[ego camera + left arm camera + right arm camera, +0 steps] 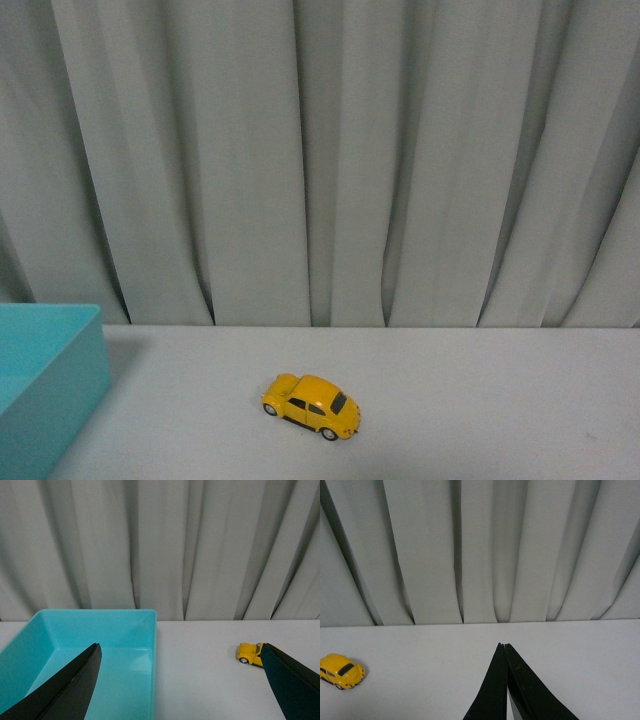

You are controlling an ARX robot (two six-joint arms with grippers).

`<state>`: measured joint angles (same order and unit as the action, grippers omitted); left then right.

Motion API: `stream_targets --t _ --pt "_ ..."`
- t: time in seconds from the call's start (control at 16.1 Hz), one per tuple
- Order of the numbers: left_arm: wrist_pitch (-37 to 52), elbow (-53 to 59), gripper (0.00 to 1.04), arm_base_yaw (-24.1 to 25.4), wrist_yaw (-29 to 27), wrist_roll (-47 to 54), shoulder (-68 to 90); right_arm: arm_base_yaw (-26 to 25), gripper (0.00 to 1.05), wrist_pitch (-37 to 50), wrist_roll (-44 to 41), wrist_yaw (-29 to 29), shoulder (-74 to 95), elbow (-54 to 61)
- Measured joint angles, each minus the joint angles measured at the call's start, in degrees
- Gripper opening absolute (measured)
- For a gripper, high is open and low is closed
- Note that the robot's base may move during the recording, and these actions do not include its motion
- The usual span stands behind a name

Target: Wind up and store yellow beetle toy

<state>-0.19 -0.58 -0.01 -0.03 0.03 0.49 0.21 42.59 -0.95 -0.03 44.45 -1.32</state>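
Note:
The yellow beetle toy (312, 405) stands on its wheels on the white table, near the front middle in the front view. No gripper shows in the front view. In the left wrist view my left gripper (180, 652) is open and empty, its black fingers (75, 685) wide apart; the toy (249, 653) is partly hidden behind one finger. In the right wrist view my right gripper (503, 645) is shut and empty above bare table, with the toy (341, 670) well off to one side.
An open turquoise bin (45, 385) stands at the table's left edge; it also shows in the left wrist view (100, 650), empty. Grey curtains (320, 160) hang behind the white table (480, 400).

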Motion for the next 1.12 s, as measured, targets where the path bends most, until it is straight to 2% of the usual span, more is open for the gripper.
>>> stream_targets --t 0.43,0.87,1.12 --pt "0.0 0.0 0.98 0.0 0.0 0.0 0.0 0.0 0.02 -18.2 0.1 0.0 -19.9 0.7" --pt "0.0 0.0 0.98 0.0 0.0 0.0 0.0 0.0 0.02 -27.6 0.1 0.0 -29.4 0.7" --pt "0.0 0.0 0.98 0.0 0.0 0.0 0.0 0.0 0.02 -29.4 0.1 0.0 -31.4 0.7"
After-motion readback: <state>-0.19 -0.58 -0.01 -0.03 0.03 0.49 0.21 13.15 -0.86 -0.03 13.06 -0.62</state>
